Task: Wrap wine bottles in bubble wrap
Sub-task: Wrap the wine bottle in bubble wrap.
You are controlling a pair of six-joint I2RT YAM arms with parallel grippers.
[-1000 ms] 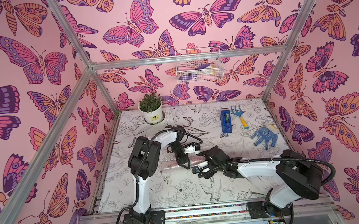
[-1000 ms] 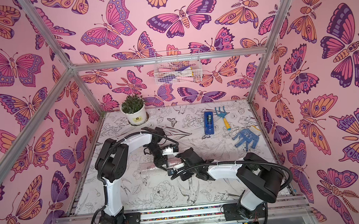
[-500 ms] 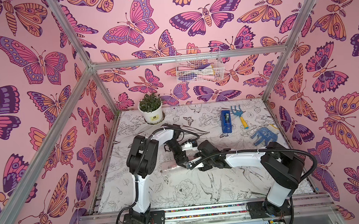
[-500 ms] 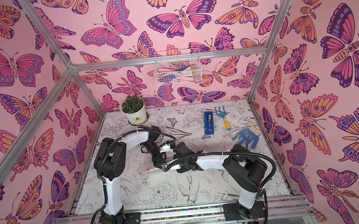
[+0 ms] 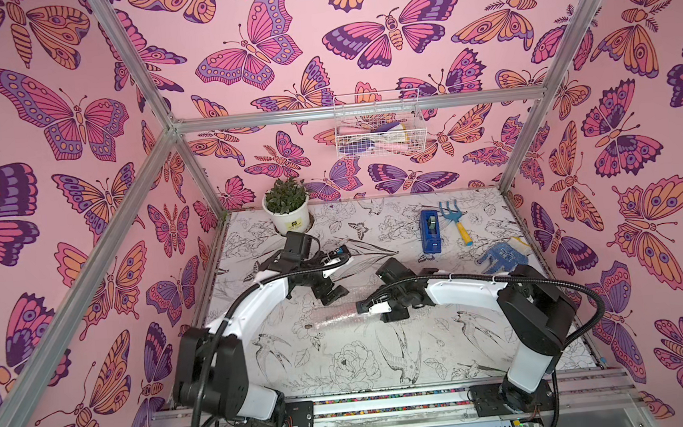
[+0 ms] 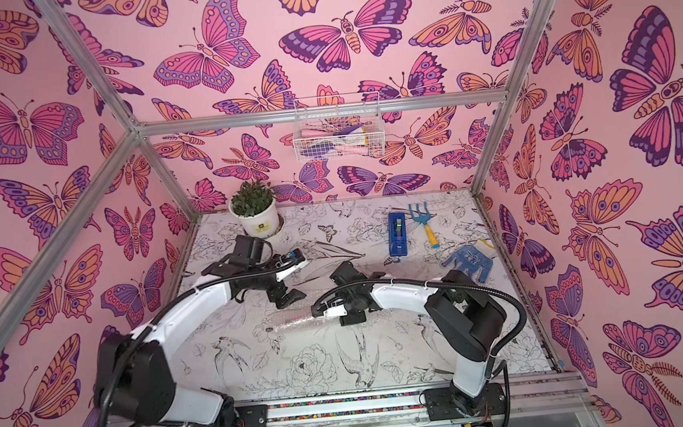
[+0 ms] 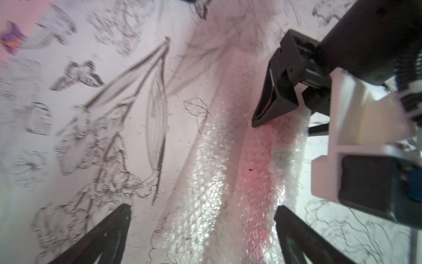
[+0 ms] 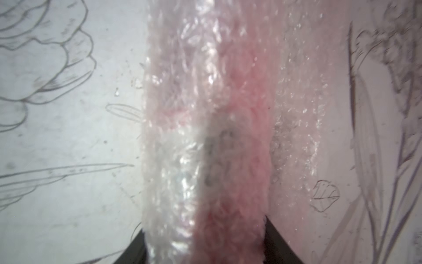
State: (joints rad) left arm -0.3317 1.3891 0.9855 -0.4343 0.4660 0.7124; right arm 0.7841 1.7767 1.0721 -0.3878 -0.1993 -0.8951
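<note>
The bubble wrap (image 5: 335, 318) (image 6: 290, 326) lies rolled into a whitish-pink tube on the middle of the table. The wine bottle (image 8: 239, 102) shows only as a red blur through the film. My right gripper (image 5: 364, 307) (image 8: 205, 228) is shut on the right end of the roll, with a finger (image 8: 277, 240) pressed against each side. My left gripper (image 5: 330, 294) (image 7: 203, 206) hangs open just behind the roll, its fingers (image 7: 109, 230) spread wide and clear of it. One right finger (image 7: 276, 91) shows on the roll in the left wrist view.
A potted plant (image 5: 287, 208) stands at the back left. A blue tape dispenser (image 5: 429, 232), a blue hand rake (image 5: 455, 220) and a blue glove (image 5: 499, 256) lie at the back right. A wire basket (image 5: 379, 130) hangs on the back wall.
My left gripper has opened, let go of the roll and drawn back from it. My right gripper has closed on the roll's right end.
</note>
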